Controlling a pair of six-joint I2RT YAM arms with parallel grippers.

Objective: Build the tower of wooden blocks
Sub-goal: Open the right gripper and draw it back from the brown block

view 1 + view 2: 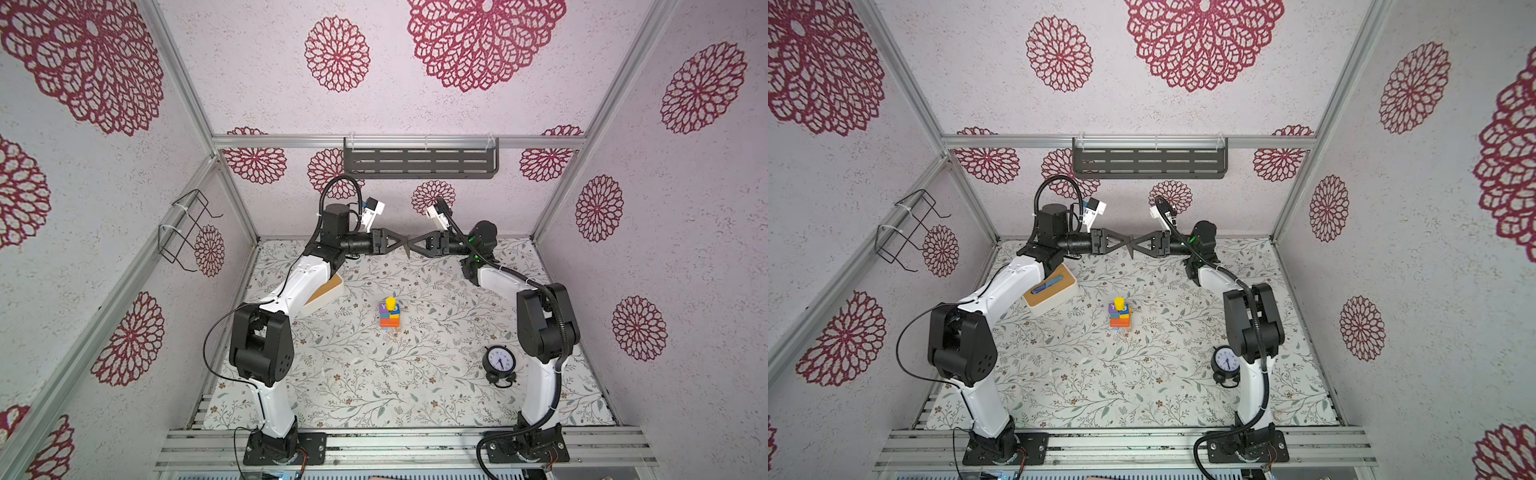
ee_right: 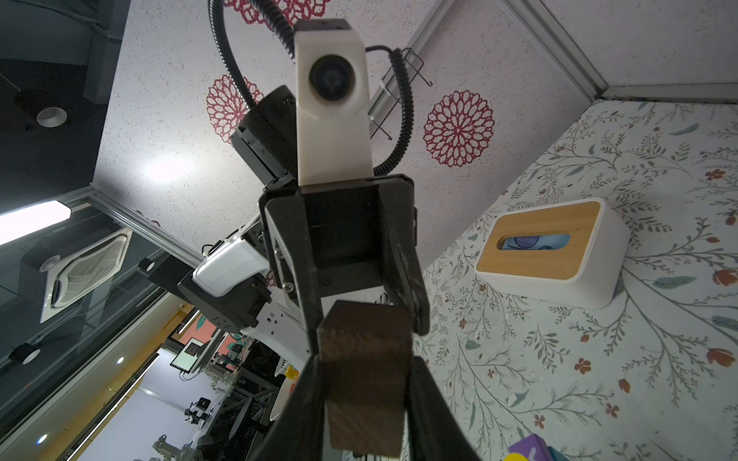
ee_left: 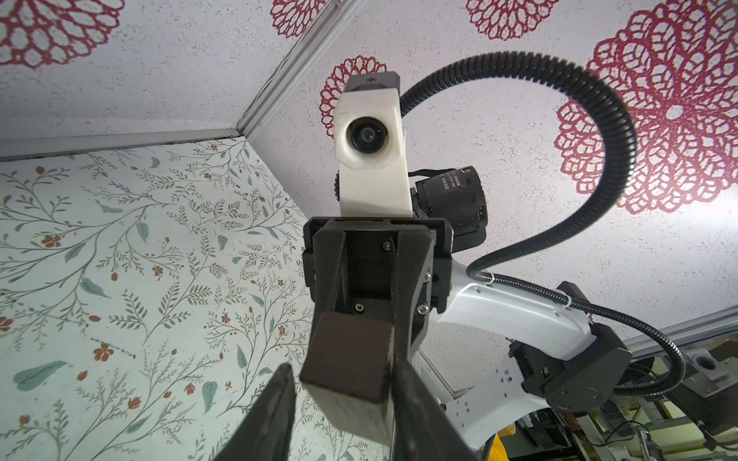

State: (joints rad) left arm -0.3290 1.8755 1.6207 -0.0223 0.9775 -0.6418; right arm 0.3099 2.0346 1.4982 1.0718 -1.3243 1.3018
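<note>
Raised both arms and stretched them inward, with left gripper (image 1: 401, 243) and right gripper (image 1: 415, 246) tip to tip. Clamped dark brown block (image 2: 363, 379) between right fingers (image 2: 303, 407). Spread left fingers (image 3: 275, 415) loose around the same block, with a gap on one side. Spotted tower (image 1: 390, 314) well below all fingers, apart.

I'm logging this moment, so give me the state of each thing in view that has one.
left hand: open, at the dark brown block
right hand: shut on the dark brown block, in mid-air
tower: standing, yellow cylinder on top
alarm clock: apparently lying face up
white box: wooden lid on
</note>
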